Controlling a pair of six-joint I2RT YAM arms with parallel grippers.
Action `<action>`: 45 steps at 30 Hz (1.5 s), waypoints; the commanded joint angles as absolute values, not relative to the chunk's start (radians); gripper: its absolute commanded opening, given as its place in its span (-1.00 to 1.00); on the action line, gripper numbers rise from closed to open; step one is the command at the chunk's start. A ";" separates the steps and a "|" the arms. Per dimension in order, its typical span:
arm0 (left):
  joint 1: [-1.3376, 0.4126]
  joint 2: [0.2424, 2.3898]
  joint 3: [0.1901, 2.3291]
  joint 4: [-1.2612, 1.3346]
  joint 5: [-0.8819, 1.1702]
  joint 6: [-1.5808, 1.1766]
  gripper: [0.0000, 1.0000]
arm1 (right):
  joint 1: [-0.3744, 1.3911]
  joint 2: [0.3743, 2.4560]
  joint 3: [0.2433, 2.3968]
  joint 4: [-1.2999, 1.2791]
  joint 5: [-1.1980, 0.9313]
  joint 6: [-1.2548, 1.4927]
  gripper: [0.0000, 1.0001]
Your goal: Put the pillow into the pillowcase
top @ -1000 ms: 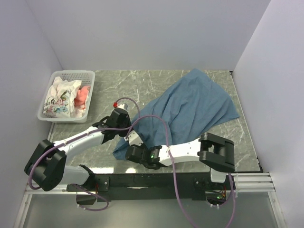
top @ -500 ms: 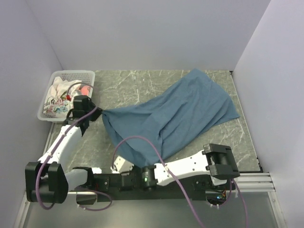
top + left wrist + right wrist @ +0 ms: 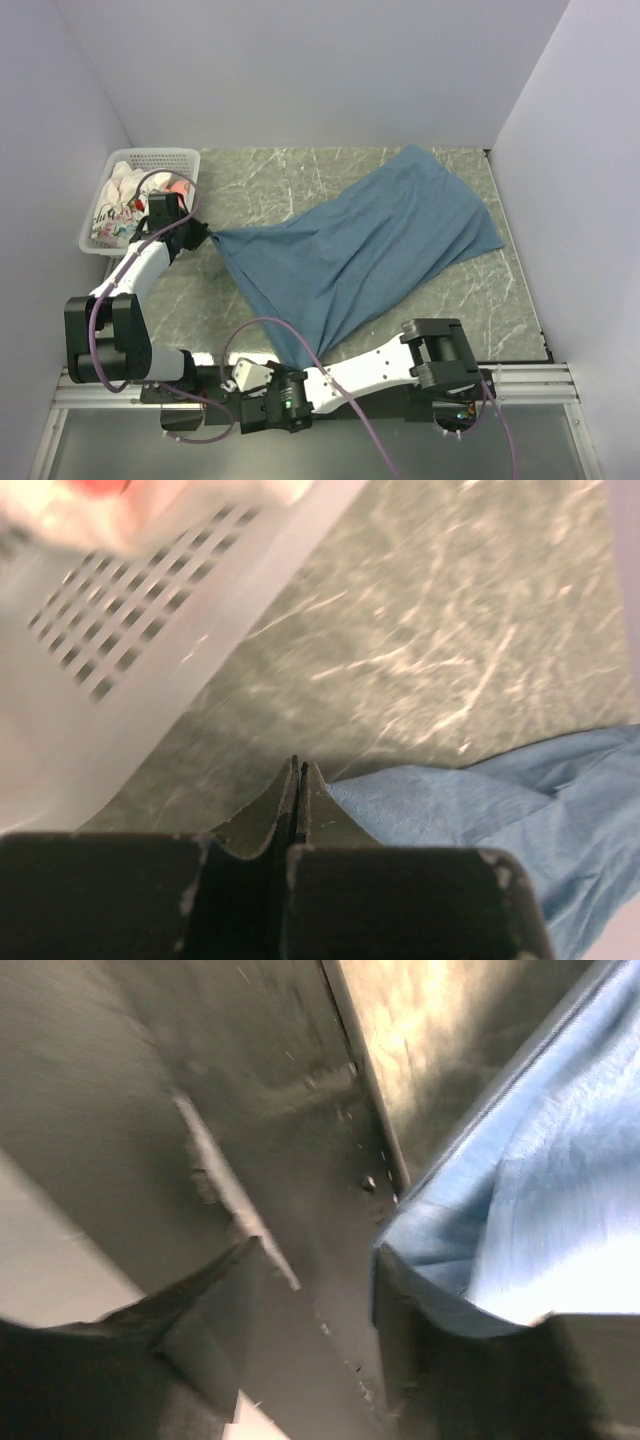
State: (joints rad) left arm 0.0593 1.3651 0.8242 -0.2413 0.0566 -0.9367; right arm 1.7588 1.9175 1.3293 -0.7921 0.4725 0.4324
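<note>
The dusty-blue pillowcase [image 3: 370, 240] lies stretched across the table from the back right towards the left. My left gripper [image 3: 203, 237] is shut on its left corner, next to the basket. In the left wrist view the jaws [image 3: 298, 770] are pressed together, and the blue pillowcase [image 3: 450, 800] comes out beside the right finger. My right gripper [image 3: 262, 378] hangs past the table's near edge, over the black frame. Its jaws [image 3: 318, 1250] stand open, and the pillowcase [image 3: 520, 1220] drapes over the outside of the right finger. The pillow is out of view.
A white perforated basket [image 3: 112, 247] with printed white cloth and pink fabric stands at the back left, close to my left gripper; its wall [image 3: 120, 650] fills the upper left of the left wrist view. White walls enclose the green marbled table [image 3: 260, 175]. The black rail [image 3: 380, 390] runs along the near edge.
My left gripper dragged the pillowcase's corner left to the basket, spreading the cloth. My right arm swung down past the near edge and its jaws opened.
</note>
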 commanded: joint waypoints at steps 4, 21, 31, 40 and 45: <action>0.075 1.321 0.884 -0.158 0.025 -0.868 -0.98 | 1.759 1.654 1.468 -0.822 0.534 0.530 0.38; 0.074 1.345 0.951 -0.236 0.003 -0.839 -0.80 | 1.643 1.466 1.216 -0.676 0.492 0.724 0.46; 0.074 1.338 0.997 -0.272 0.009 -0.779 -0.06 | 1.398 1.653 1.212 -0.488 0.422 0.585 0.17; -0.169 1.112 0.702 -0.269 -0.146 -0.972 0.15 | 1.388 1.603 1.086 -0.430 0.455 0.678 0.14; -0.227 1.114 0.611 -0.204 -0.186 -1.083 0.04 | 1.394 1.523 1.019 -0.402 0.440 0.716 0.12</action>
State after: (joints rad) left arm -0.2047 1.0969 0.6518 -0.2745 -0.1089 -0.9657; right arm 1.3861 1.6226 1.0485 -0.4576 0.4232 0.6636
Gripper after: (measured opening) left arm 0.542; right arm 0.567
